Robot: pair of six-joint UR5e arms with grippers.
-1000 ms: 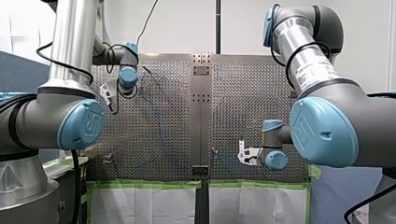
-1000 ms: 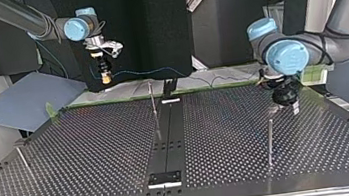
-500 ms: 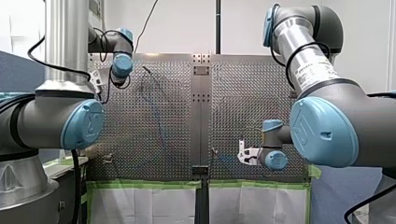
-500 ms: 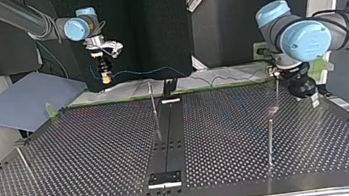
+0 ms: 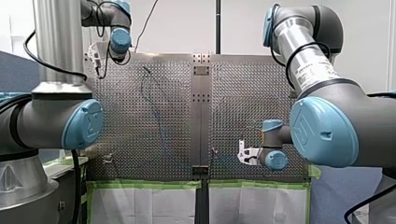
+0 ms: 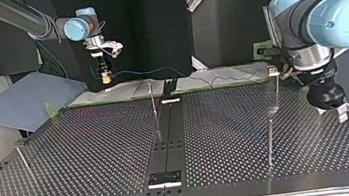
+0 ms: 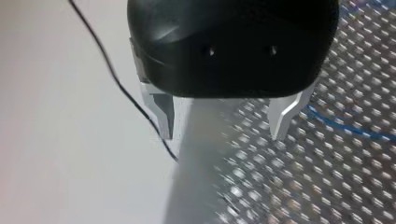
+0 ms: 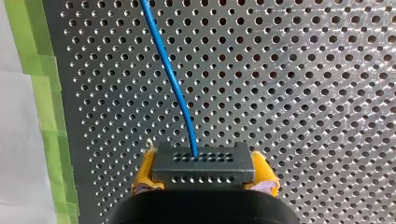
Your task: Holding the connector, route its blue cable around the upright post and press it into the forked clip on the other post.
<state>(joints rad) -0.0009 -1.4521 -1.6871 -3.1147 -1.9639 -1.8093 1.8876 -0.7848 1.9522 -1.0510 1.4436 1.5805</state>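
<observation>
Partly hidden | connector (image 8: pixel 203 164) in right pincer (image 8: pixel 204 173) | blue cable (image 8: pixel 172 77) cut off

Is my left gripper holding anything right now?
No, in the left wrist view my left gripper has its metal fingers spread with nothing gripped between them.

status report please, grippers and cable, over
Right gripper shut on connector. Left gripper open, empty. Blue cable runs off connector over the table; cannot tell if clipped. Nothing blocking seen.
</observation>
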